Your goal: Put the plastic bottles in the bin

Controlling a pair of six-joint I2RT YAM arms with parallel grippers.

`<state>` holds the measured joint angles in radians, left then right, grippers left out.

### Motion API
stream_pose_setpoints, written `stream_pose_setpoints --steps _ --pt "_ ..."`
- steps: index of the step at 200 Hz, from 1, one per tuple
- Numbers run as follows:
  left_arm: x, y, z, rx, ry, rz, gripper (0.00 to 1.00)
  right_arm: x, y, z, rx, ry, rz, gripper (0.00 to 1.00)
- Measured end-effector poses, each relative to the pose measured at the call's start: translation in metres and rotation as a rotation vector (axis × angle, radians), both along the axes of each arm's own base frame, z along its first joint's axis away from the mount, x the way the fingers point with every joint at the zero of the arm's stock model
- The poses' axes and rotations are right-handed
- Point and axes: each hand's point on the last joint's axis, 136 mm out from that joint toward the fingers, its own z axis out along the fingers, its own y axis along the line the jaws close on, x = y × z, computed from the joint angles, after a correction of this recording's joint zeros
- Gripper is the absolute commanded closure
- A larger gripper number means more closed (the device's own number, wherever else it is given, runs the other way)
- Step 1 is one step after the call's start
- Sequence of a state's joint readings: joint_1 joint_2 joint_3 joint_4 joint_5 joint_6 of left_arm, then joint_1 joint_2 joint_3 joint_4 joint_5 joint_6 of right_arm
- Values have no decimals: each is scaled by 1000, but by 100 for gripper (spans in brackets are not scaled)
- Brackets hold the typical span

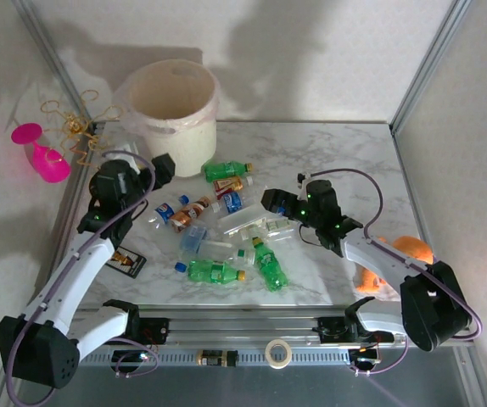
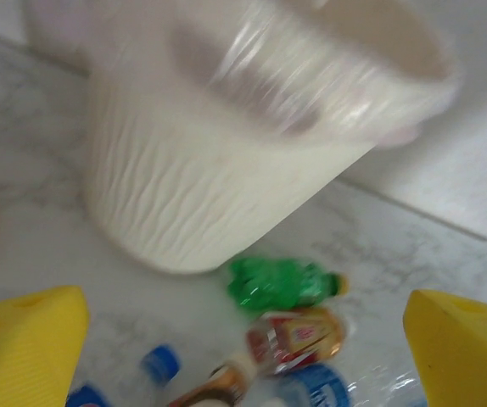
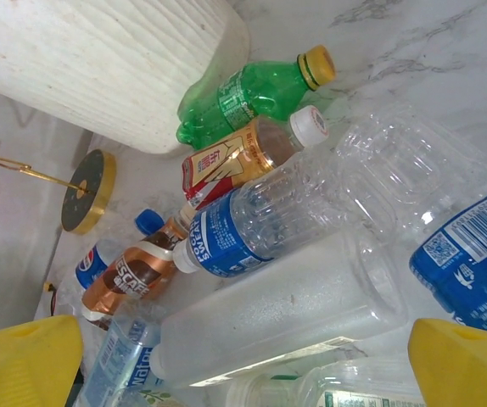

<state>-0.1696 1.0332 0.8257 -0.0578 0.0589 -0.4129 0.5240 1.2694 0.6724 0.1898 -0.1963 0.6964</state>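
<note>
bin (image 2: 193,195) blurred, plastic bottles (image 2: 284,284) partly cropped

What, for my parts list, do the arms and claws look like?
Left arm and right arm: white links, black joint housings and bases, a purple cable looping along each. Small green lights glow near the right wrist. Left claw and right claw have yellow, finely ribbed fingers.

NESCAFE on copper-brown bottle (image 3: 130,284); rest partly legible
</note>
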Motion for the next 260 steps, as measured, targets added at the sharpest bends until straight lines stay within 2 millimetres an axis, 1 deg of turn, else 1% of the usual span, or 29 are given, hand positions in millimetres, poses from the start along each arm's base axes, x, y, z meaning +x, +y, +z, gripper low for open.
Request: stream_pose_setpoints --steps 23,41,54,82,100,129,146,165,188,225,260 --pt "-12 11 -54 27 106 55 4 0 4 -8 5 28 15 1" --pt "-16 21 -85 54 176 105 3 -1 6 -12 12 46 22 1" --pt "-14 26 -101 74 217 137 3 -1 7 -11 18 49 23 1" --pt "-6 33 -127 112 281 176 2 -1 7 -10 19 49 22 1" --pt "-2 34 -144 127 320 183 1 -1 6 -9 20 46 20 1" --pt "3 33 -172 147 390 181 0 -2 5 -2 28 31 14 1" --pt "3 33 -179 152 410 180 0 -3 4 2 33 22 14 1" --pt "7 29 -185 145 424 163 0 -3 3 5 32 16 7 1" --pt "6 25 -193 135 448 141 0 -3 1 7 30 10 -2 1" --pt "5 15 -193 96 453 102 0 -3 1 7 28 12 -2 1" --pt "0 9 -181 48 429 79 1 -3 1 6 28 12 -2 1"
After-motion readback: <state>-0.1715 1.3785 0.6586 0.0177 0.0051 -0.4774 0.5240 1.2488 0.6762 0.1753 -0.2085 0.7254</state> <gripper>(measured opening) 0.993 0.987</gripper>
